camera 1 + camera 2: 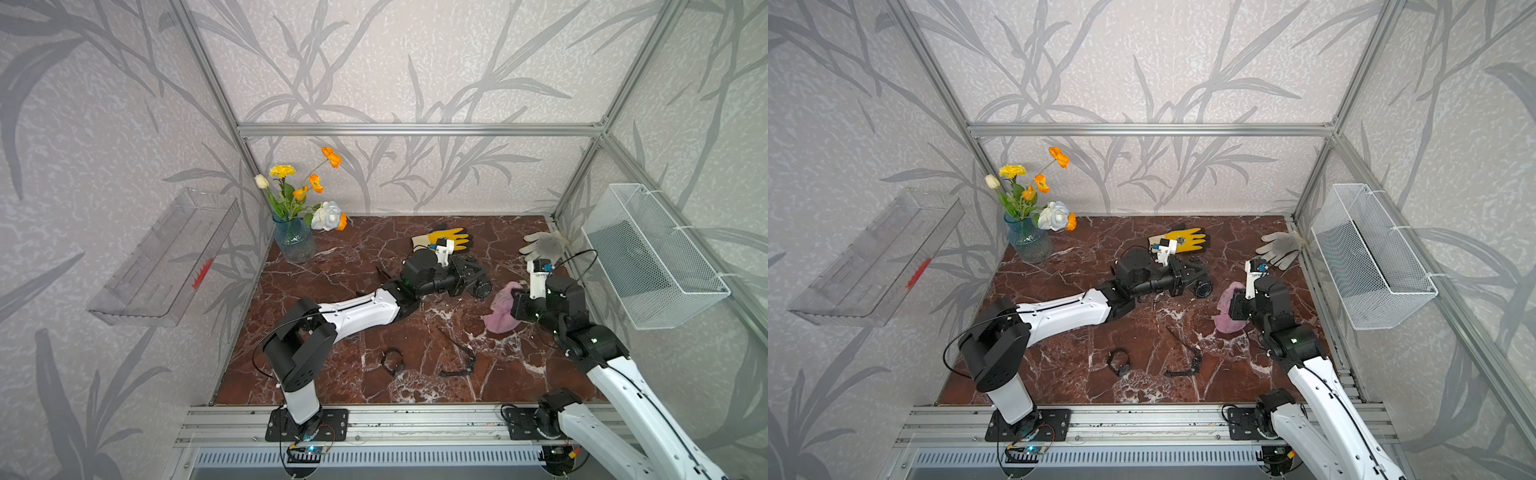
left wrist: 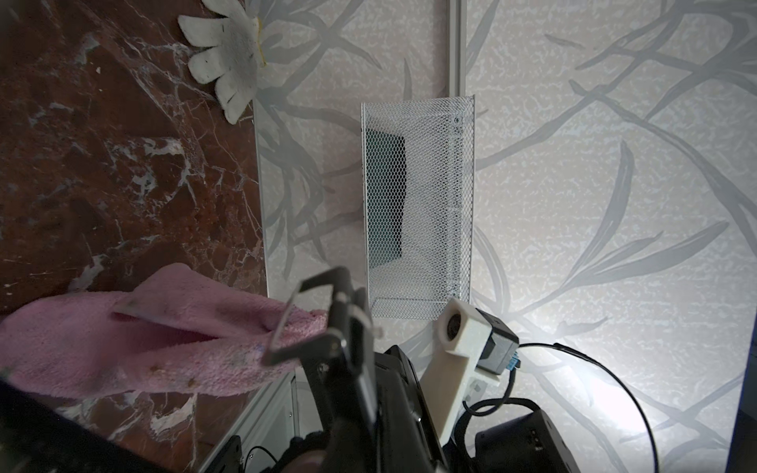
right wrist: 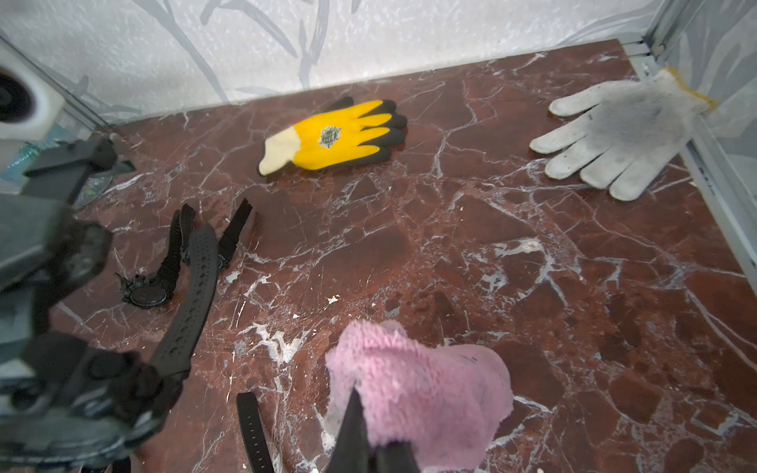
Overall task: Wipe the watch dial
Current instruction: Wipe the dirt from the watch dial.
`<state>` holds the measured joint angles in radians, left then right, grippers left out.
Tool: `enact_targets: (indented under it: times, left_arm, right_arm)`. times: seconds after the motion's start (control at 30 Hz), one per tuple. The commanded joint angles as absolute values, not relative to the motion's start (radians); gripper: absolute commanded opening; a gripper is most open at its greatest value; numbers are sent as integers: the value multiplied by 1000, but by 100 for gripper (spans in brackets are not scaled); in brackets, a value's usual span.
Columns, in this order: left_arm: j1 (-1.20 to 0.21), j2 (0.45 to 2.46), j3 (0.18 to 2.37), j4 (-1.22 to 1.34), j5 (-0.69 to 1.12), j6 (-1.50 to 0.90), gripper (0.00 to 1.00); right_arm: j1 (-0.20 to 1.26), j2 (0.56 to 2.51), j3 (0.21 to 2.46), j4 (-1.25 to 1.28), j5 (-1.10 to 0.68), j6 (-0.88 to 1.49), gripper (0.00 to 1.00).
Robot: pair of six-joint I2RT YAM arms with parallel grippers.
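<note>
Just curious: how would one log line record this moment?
left gripper: shut on watch | right gripper: shut on pink cloth | cloth beside dial, apart

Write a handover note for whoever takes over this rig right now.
Left gripper: shut on the black round-dial wristwatch, held above the red marble tabletop.
Right gripper: shut on the fluffy pink cloth, close beside the dial; contact unclear.
Done: watch and cloth both gripped.
Left: wipe the dial with the cloth.
</note>
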<state>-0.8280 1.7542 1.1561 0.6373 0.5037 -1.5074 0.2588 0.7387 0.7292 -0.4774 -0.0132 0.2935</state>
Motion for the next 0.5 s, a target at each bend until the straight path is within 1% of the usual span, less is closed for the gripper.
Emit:
enact_targets:
  times: [0.0, 0.1, 0.17, 0.23, 0.33, 0.47]
  left_arm:
    - [-821, 1770, 1164, 748, 558, -1590, 0]
    - [-821, 1784, 1175, 761, 558, -1601, 0]
    - [-821, 1787, 1179, 761, 557, -1600, 0]
    - [-823, 1791, 1178, 761, 551, -1600, 0]
    - [-828, 1796, 1177, 762, 551, -1602, 0]
    - [-837, 1795, 1174, 767, 540, -1600, 0]
  right_arm:
    - [253, 702, 769, -445, -166, 278, 0]
    - [253, 687, 753, -385, -335, 282, 0]
    - [253, 668, 737, -350, -403, 317, 0]
    - [255, 645, 719, -317, -436, 344, 0]
    - [256, 608, 700, -286, -436, 357, 0]
    - [256, 604, 687, -258, -464, 375, 0]
